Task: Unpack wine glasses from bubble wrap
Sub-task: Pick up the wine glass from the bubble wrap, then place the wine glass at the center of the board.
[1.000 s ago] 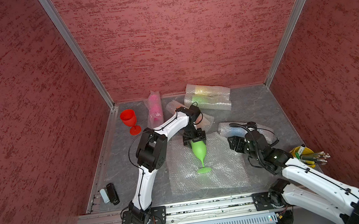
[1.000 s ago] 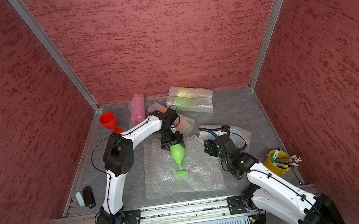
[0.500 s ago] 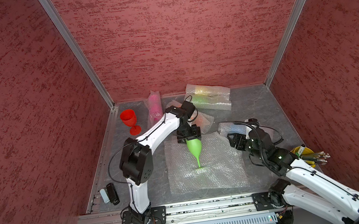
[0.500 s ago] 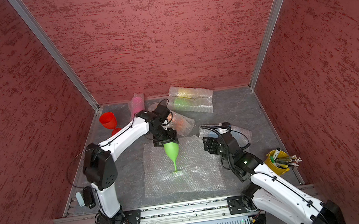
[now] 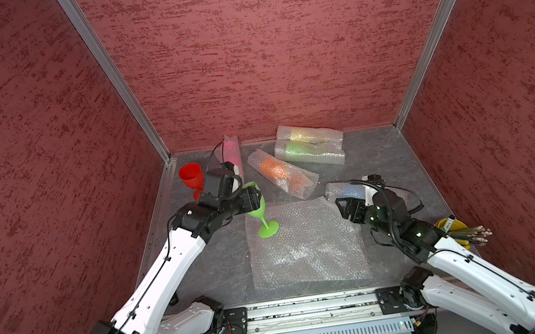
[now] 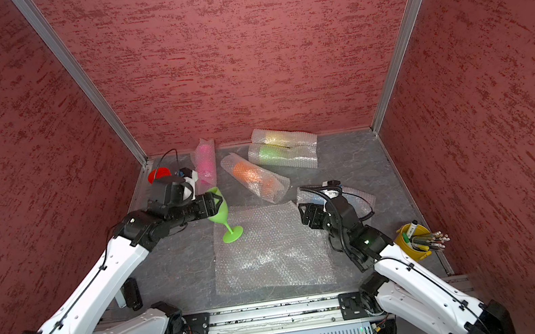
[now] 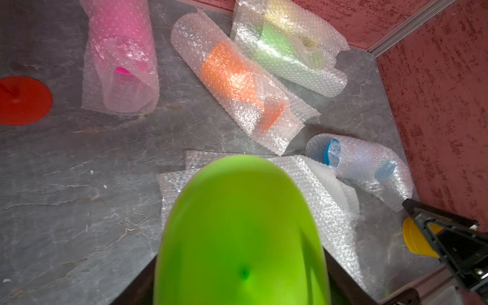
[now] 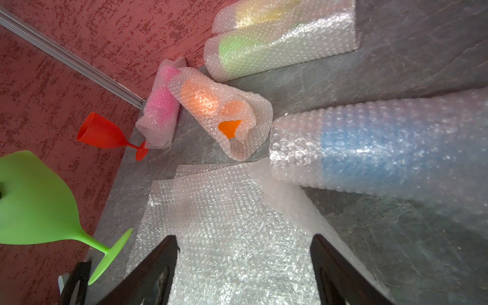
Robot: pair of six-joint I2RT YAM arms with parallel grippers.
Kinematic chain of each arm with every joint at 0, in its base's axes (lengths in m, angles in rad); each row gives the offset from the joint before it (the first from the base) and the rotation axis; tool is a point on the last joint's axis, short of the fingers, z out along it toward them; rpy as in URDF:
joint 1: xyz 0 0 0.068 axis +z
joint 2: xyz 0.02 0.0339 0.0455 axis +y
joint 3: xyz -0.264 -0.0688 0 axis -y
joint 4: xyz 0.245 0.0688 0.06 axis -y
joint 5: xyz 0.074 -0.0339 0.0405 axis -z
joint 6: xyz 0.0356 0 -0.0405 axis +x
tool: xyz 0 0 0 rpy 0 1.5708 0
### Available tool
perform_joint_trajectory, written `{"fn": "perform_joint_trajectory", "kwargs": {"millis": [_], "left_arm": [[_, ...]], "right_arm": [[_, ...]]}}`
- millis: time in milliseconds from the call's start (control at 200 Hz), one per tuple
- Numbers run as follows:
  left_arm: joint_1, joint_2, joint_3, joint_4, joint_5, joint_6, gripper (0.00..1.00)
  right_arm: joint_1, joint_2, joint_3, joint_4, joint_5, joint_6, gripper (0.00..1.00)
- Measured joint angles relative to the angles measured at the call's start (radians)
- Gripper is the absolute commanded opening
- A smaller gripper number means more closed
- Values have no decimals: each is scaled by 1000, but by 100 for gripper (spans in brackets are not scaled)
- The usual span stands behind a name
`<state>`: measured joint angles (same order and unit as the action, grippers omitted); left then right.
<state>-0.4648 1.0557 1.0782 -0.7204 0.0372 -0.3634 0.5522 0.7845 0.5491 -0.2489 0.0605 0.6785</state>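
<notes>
My left gripper (image 5: 253, 199) is shut on the bowl of a light green wine glass (image 5: 268, 230), (image 7: 237, 224). The glass hangs tilted, its foot over the far left corner of a flat sheet of bubble wrap (image 5: 305, 244). A bare red wine glass (image 5: 191, 176) stands behind my left wrist. Pink (image 5: 232, 151), orange (image 5: 277, 171), yellow (image 5: 304, 133) and green (image 5: 294, 150) wine glasses lie in bubble wrap sleeves at the back. My right gripper (image 8: 243, 237) is open and empty above the sheet, beside the wrapped blue wine glass (image 8: 369, 155).
A yellow cup of utensils (image 5: 459, 229) stands at the right wall, close behind my right arm. A small black object (image 6: 132, 293) lies at the front left. Red walls enclose three sides, and a metal rail (image 5: 314, 305) runs along the front.
My left arm has carried the green wine glass from the middle of the sheet to its far left corner and tilted it. The right gripper has barely moved.
</notes>
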Motion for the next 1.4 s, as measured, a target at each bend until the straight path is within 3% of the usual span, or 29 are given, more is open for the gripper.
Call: {"fn": "perform_joint_trajectory", "kwargs": {"millis": [120, 215, 396, 571, 957, 1398], "left_arm": [[15, -157, -134, 131, -28, 60, 65], [45, -220, -192, 210, -66, 114, 71], [78, -224, -261, 307, -188, 243, 73], [180, -193, -352, 433, -301, 312, 71], [499, 19, -404, 730, -318, 185, 64], [653, 163, -406, 864, -352, 158, 66]], "right_arm": [[0, 0, 0, 13, -6, -6, 81], [0, 0, 0, 23, -9, -10, 81], [0, 13, 0, 49, -16, -16, 81], [0, 32, -1, 82, -24, -23, 81], [0, 90, -14, 166, -61, -21, 81], [0, 130, -16, 192, -64, -33, 81]]}}
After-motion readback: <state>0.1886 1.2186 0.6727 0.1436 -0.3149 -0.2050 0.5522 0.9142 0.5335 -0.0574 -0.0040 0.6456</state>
